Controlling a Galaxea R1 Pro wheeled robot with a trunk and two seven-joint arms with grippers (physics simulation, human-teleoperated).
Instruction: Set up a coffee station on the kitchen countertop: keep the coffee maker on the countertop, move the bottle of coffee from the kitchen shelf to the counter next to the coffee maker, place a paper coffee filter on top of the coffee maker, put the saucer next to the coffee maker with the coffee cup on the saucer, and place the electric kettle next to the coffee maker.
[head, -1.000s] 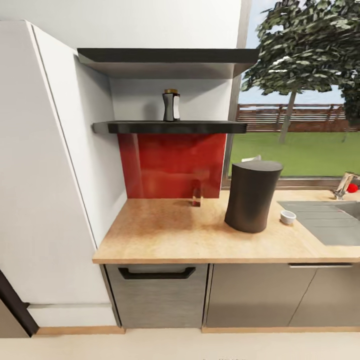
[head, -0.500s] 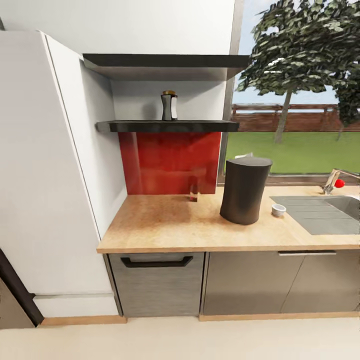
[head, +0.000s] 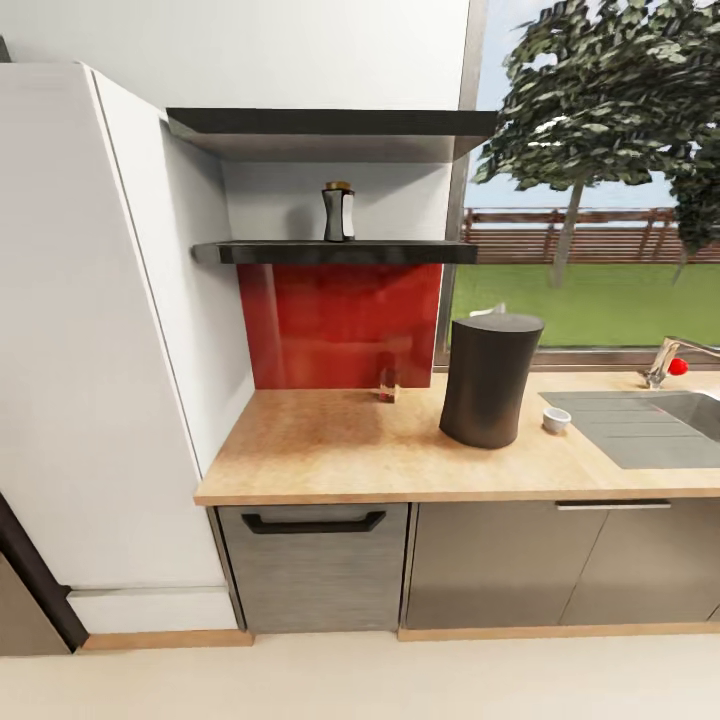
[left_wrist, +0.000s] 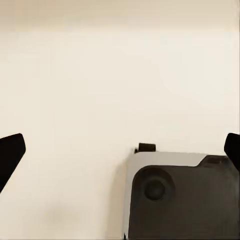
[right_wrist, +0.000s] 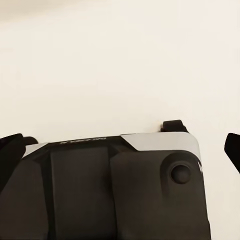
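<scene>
Nothing among the things has moved since half a second ago; the head view sits almost the same, after drawing back from the kitchen over the half second before that.

At far left a tall white cabinet stands against the table, the light wood-grain worktop over grey fronts. Above the table's left part hang two black shelves: the thicker upper shelf, and below it the thin kitchen shelf, with the bottle of coffee standing upright near its middle. A red back panel fills the wall under that shelf. Further right on the table the coffee maker stands upright, well apart from the bottle above. A small white edge shows just behind its top; I cannot tell what it is. Just beside the coffee maker to the right sits the coffee cup, near the edge of the sink.

In the wrist views the left claw and the right claw each have dark fingertips at opposite picture edges, spread wide, holding nothing, over the pale floor and the robot's own base.
</scene>
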